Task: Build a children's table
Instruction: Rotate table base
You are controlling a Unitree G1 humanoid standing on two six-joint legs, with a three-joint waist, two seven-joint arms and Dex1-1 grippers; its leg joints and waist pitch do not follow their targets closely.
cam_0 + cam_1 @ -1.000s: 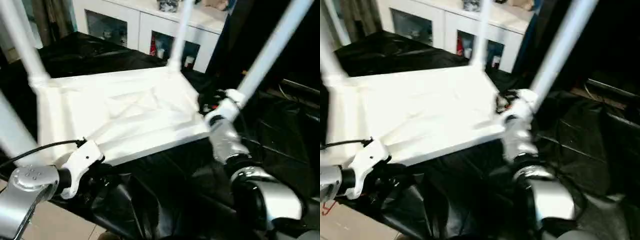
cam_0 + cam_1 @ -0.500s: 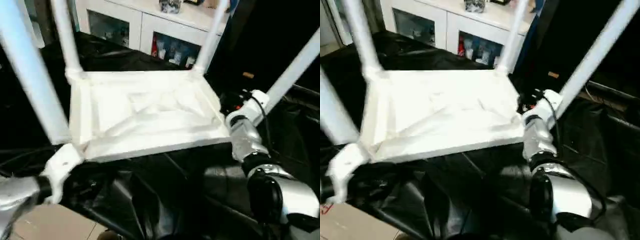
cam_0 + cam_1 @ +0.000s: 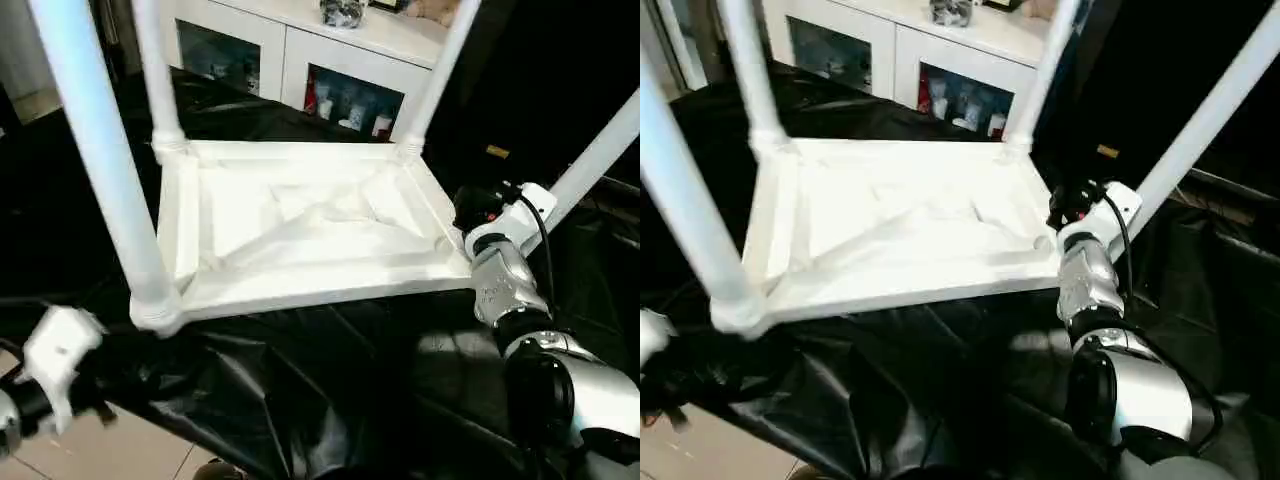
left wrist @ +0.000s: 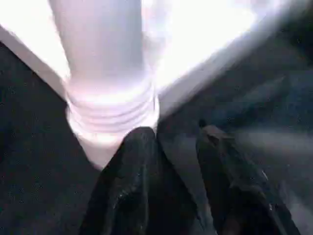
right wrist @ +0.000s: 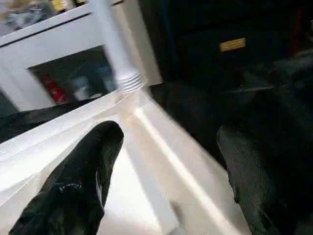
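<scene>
The children's table [image 3: 300,230] lies upside down on a black sheet, ribbed underside up. All its white tube legs stand in the corner sockets, such as the near-left leg [image 3: 100,160] and the near-right leg [image 3: 600,150]. My right gripper [image 5: 168,134] is at the near-right corner, open, its fingers [image 5: 83,181] wide apart on either side of the tabletop's rim [image 5: 166,156]. My left gripper [image 4: 178,147] is open and holds nothing. It sits just short of the near-left leg's ribbed socket [image 4: 112,112]. The left arm's white wrist [image 3: 55,350] is low, left of that corner.
The black sheet [image 3: 320,380] covers the work surface and hangs over its near edge. A white cabinet with glass doors [image 3: 300,50] stands behind the table. Bare light floor [image 3: 120,450] lies at the lower left. Dark furniture [image 3: 540,80] fills the back right.
The whole table has shifted and turned, so it sits differently in the picture. My left wrist has drawn back down and left from the near-left corner. The right gripper stays at its corner.
</scene>
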